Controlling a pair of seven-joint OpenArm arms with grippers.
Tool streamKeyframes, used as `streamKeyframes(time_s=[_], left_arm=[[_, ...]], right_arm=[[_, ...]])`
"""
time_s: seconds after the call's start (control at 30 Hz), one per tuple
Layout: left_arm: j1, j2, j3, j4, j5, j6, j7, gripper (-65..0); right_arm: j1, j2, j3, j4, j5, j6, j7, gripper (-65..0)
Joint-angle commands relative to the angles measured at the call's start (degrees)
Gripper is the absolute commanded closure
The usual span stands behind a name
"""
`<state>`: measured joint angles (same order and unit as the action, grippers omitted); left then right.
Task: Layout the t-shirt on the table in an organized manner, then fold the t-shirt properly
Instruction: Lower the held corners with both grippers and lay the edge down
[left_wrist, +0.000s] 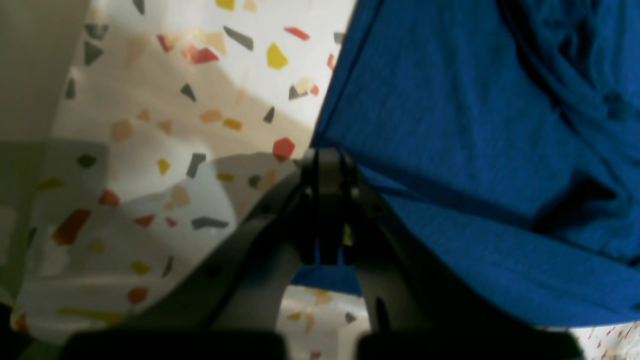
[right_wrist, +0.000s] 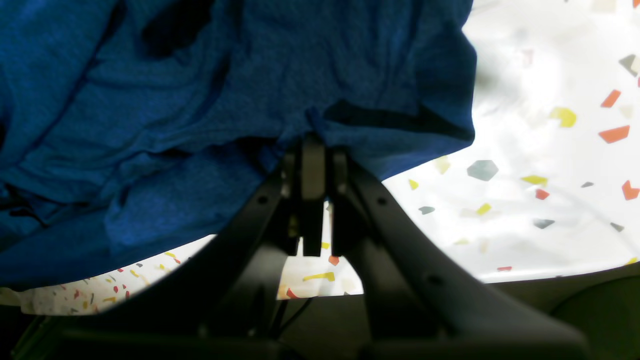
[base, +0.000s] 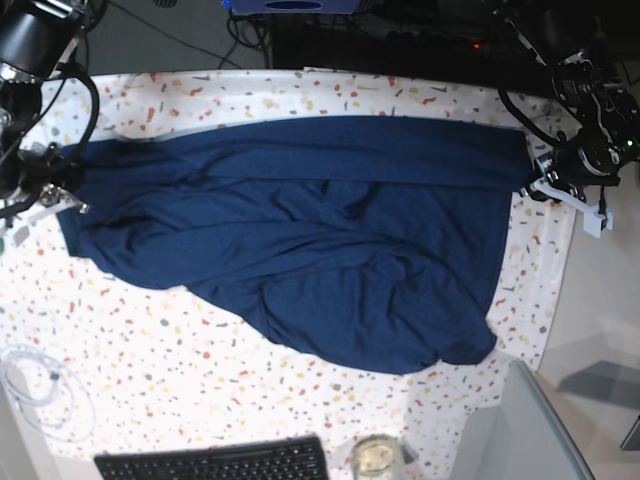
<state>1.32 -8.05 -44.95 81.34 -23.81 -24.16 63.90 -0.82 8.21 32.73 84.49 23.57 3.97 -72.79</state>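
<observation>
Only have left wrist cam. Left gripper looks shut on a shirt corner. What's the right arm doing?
Observer: The right gripper is shut on the t-shirt too, pinching its opposite edge.
Operator: Shirt flat between them?
Observer: No. In the base view the top edge runs fairly straight between the arms, but the lower part is wrinkled and sags toward the front of the table.
Operator: Anything near the front edge?
Observer: A black keyboard and a small glass jar, both apart from the shirt.
</observation>
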Motion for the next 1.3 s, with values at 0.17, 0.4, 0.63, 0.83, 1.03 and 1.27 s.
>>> streamKeyframes(time_s=[0.17, 0.4, 0.63, 0.83, 1.03, 1.27], left_arm=[[-1.28, -1.04, -0.19, -1.47, -0.49, -0.06, -0.91, 0.0], [-1.19, -1.04, -0.11, -1.74, -0.49, 0.03, -5.13, 0.0], [-1.54, -1.04, 0.07, -2.35, -0.49, 0.03, -5.31, 0.0], [-3.74, -1.04, 0.07, -6.48, -0.49, 0.03, -5.39, 0.0], [-4.62, -1.04, 0.25, -6.57, -0.41, 0.03, -5.39, 0.0], [-6.03, -0.69, 0.16, -6.75, 4.69, 0.03, -5.39, 0.0]], right_arm=[[2.09, 2.03, -0.16, -3.04, 0.38, -0.23, 1.45, -0.2], [2.45, 3.44, -7.19, -4.44, 0.38, -0.32, 5.76, -0.2], [3.76, 3.79, -7.1, -4.8, 0.38, -0.41, 5.76, -0.2], [4.29, 3.79, -7.28, -4.8, 0.38, -0.41, 5.76, -0.2], [4.2, 3.79, -7.37, -4.8, 0.38, -0.41, 5.76, -0.2], [4.2, 3.53, -7.37, -4.8, 0.38, -0.41, 5.76, -0.2]])
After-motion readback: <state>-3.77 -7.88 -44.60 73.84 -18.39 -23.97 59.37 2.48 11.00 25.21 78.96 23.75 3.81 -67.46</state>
